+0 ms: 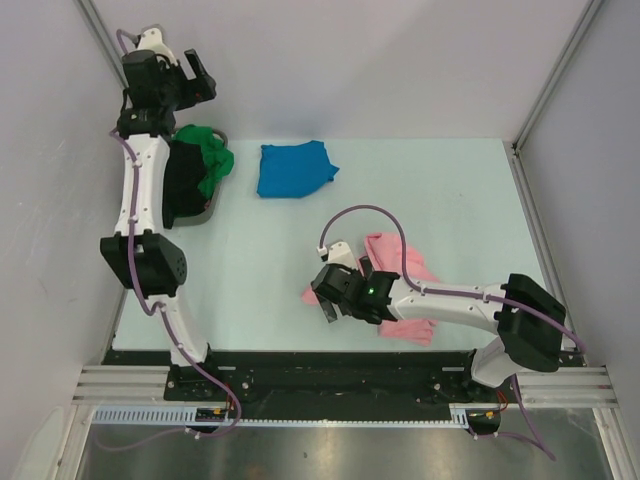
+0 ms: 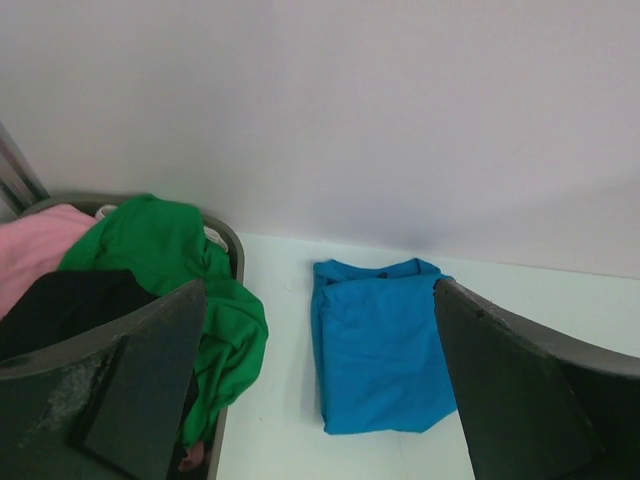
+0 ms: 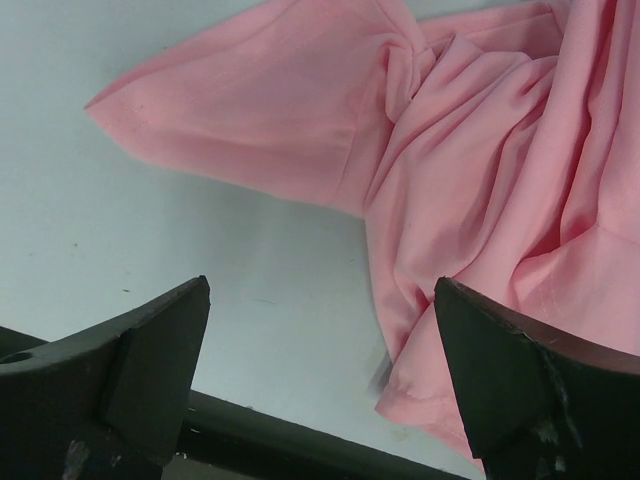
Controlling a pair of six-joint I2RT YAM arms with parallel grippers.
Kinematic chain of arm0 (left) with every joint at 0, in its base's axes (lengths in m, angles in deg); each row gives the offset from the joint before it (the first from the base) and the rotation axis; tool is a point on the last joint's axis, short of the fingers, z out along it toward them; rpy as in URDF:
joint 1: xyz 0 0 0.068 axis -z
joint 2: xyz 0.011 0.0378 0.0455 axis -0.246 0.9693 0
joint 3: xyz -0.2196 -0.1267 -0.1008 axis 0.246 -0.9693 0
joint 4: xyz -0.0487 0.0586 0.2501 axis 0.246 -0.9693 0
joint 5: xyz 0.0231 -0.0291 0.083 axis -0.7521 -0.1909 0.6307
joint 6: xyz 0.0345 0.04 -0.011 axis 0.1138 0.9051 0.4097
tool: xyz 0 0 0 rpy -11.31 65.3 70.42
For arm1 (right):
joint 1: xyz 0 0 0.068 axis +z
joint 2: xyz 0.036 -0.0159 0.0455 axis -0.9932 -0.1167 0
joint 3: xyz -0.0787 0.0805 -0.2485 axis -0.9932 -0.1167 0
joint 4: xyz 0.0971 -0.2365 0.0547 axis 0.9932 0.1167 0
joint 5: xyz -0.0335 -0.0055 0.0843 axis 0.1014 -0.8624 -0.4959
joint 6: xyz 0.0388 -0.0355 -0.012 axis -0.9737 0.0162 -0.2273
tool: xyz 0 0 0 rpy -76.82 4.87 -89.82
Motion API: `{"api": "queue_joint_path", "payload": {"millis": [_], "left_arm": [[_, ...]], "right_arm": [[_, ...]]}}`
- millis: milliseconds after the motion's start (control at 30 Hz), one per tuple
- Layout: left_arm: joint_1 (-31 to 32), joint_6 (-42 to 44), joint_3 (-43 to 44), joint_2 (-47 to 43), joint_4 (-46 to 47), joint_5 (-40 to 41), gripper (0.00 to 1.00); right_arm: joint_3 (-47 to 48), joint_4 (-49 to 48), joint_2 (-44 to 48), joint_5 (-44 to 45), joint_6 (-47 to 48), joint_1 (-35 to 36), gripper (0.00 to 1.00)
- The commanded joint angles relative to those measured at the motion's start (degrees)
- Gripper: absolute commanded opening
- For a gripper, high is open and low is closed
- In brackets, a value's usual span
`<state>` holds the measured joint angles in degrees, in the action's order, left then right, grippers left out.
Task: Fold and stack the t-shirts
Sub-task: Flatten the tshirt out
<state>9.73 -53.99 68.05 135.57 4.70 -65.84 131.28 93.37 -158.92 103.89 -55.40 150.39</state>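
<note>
A: Quick, what's on the desk (image 1: 280, 250)?
B: The grey basket (image 2: 233, 250) at far left holds the green t-shirt (image 2: 160, 245), which spills over its rim, and the black t-shirt (image 2: 70, 300). I'd guess that's the unfolded supply. The blue t-shirt (image 1: 293, 168) lies folded flat nearby, likely the base of the stack.
A: And the pink t-shirt (image 3: 480, 160)?
B: Crumpled near the front edge, one sleeve spread out. Probably the one being worked on.
A: Claws?
B: The right claw (image 3: 320, 370) is released, jaws wide, low by the sleeve and hem and gripping nothing. It looks lined up for a pinch. The left claw (image 2: 320, 390) is released too, raised above the basket and empty.
</note>
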Motion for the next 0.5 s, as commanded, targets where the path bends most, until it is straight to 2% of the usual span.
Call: {"api": "queue_joint_path", "payload": {"millis": [0,267,467], "left_arm": [[-0.6,-1.3,-5.2,-6.8,4.6,0.5,1.00],[-5.0,-5.0,-21.8,-17.1,12.9,-4.0,1.00],[-7.2,-5.7,-27.5,-21.4,15.1,-5.9,1.00]], "right_arm": [[0.2,0.0,0.2,1.1,-1.4,1.1,1.00],[0.2,-0.8,0.7,0.8,-1.2,1.4,1.00],[0.2,-0.9,1.8,0.5,-1.4,1.6,1.00]]}}
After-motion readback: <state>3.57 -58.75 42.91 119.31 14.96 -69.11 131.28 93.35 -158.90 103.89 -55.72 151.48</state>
